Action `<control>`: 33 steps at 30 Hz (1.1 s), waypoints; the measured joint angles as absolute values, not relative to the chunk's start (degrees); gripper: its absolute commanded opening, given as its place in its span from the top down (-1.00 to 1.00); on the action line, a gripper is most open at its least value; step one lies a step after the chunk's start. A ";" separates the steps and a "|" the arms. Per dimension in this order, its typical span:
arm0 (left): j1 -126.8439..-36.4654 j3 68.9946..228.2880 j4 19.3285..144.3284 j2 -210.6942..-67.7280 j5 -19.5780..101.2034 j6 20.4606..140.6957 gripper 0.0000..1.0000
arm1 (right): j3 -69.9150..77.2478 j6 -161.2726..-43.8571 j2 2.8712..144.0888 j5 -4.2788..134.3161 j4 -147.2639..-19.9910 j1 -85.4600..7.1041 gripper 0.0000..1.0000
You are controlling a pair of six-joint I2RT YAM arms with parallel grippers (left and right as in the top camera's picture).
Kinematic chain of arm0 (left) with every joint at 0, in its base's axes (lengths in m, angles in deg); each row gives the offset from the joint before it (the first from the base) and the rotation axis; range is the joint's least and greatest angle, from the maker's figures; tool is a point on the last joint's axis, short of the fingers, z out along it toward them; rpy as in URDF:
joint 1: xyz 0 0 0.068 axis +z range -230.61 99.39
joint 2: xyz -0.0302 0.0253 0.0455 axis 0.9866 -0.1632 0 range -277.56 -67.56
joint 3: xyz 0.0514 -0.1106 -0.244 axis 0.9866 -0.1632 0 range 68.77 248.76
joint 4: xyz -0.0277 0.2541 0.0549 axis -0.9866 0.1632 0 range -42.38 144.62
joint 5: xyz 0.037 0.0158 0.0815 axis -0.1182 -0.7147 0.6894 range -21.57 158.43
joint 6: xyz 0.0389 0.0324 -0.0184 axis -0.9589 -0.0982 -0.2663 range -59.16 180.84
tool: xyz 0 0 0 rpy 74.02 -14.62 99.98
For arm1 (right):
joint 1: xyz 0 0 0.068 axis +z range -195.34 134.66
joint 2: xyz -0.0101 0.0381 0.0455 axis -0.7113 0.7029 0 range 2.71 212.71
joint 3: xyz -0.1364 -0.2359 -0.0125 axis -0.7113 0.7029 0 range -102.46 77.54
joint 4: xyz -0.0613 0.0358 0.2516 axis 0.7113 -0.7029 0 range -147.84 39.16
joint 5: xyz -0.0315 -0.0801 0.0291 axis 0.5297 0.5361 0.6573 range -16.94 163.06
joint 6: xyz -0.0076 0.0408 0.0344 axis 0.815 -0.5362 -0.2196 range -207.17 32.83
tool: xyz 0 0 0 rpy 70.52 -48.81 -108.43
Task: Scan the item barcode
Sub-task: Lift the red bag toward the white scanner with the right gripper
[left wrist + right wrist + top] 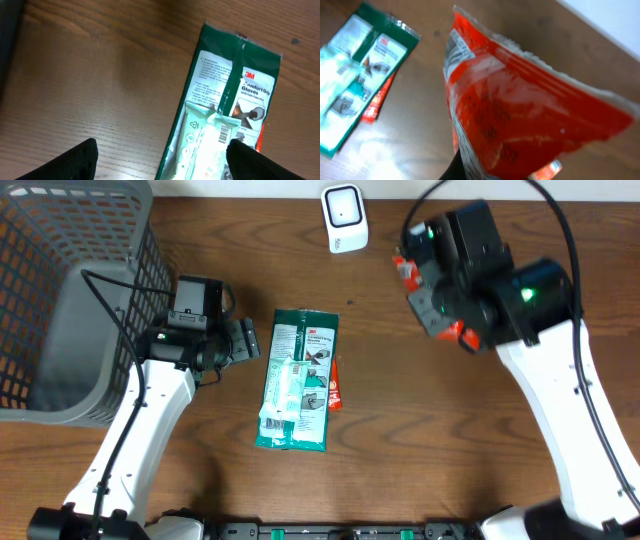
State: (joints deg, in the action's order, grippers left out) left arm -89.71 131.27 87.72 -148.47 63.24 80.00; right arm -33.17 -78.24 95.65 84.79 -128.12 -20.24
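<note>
I see the right gripper clamped on the red packet at 4 o'clock from the scanner, left gripper apart beside the glove pack.

A crinkled red foil packet with a printed label sits tilted, pinched in the right gripper; the white scanner lies on the table away from its fingertips

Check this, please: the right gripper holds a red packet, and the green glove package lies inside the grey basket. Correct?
No: the green glove package lies on the table, outside the grey basket, as the overhead view shows. The right gripper does hold the red packet.
</note>
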 measured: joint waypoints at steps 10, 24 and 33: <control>-89.71 131.27 87.74 -148.47 63.24 79.96 -0.66 | -65.02 -73.32 117.90 86.54 -133.38 -20.24 0.98; -89.71 131.27 87.74 -148.47 63.26 79.87 -0.67 | -65.72 -59.70 135.48 96.48 -112.90 -20.24 0.98; -89.71 131.27 87.74 -148.47 63.26 79.87 -0.66 | -65.74 -45.45 145.77 106.95 -92.80 -19.47 0.98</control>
